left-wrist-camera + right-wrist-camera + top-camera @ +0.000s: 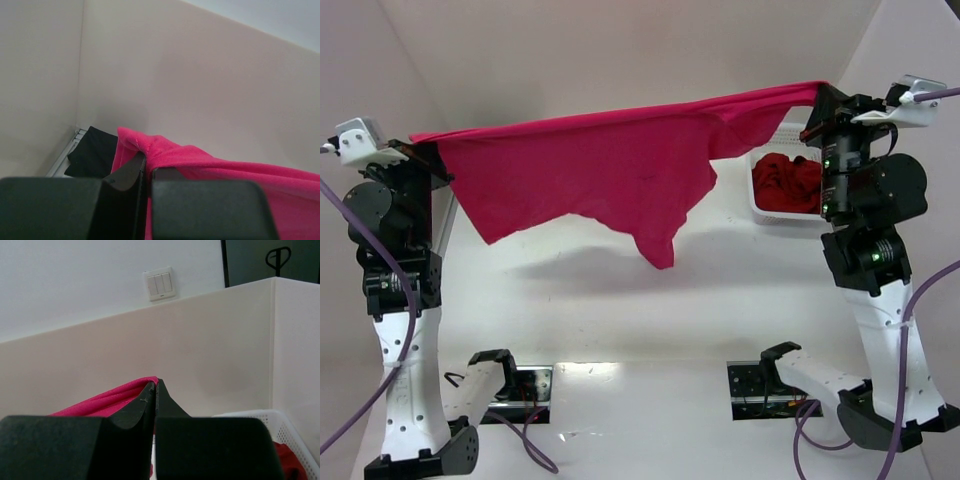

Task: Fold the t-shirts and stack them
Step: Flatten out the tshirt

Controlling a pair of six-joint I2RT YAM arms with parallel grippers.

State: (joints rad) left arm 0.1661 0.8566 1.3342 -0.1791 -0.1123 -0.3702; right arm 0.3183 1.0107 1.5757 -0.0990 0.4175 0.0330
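A bright crimson-pink t-shirt (pixel 590 170) hangs stretched in the air between both raised arms, its lower edge drooping toward the table. My left gripper (pixel 420 143) is shut on its left corner; the pink cloth (pixel 200 165) bunches over the closed fingers. My right gripper (pixel 820 92) is shut on the right corner, with pink cloth (pixel 105 402) pinched between the fingertips. A darker red t-shirt (pixel 785 182) lies crumpled in the white basket. A black t-shirt (pixel 92 152) lies by the wall in the left wrist view.
The white lattice basket (pixel 760 205) stands at the back right, under the right arm; its rim (pixel 260 415) shows in the right wrist view. White walls enclose the table on the left, back and right. The bare tabletop (pixel 620 300) lies below the hanging shirt.
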